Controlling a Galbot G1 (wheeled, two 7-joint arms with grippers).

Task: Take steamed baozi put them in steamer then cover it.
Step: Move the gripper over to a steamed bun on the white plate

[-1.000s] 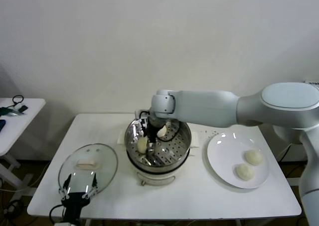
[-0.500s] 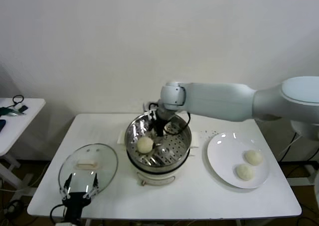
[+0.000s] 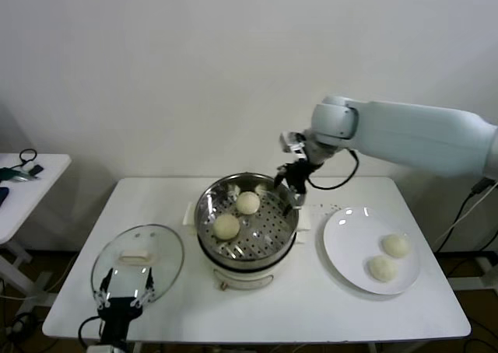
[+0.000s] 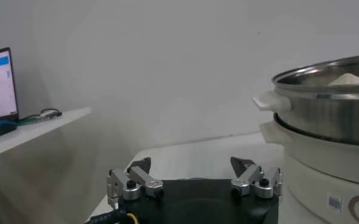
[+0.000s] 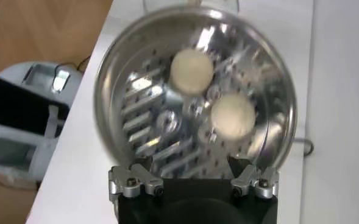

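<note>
At the lower left of the head view your left tool (image 3: 123,301) sat wide open and empty just beside the cover (image 3: 137,262) on the counter (image 3: 272,306). In the centre, the steamer (image 3: 247,221) held two baozi (image 3: 226,226). Your right tool (image 3: 293,179), also open and empty, hung over its far right rim; dropping low there could have clipped the rim. Two baozi remaining (image 3: 396,246) lay on the plate (image 3: 346,248) at the right.

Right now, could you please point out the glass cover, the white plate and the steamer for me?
cover (image 3: 137,256): head view, on its cream bar handle.
plate (image 3: 348,240): head view, on a bare part left of its two buns.
steamer (image 3: 268,227): head view, on the perforated tray inside.
</note>
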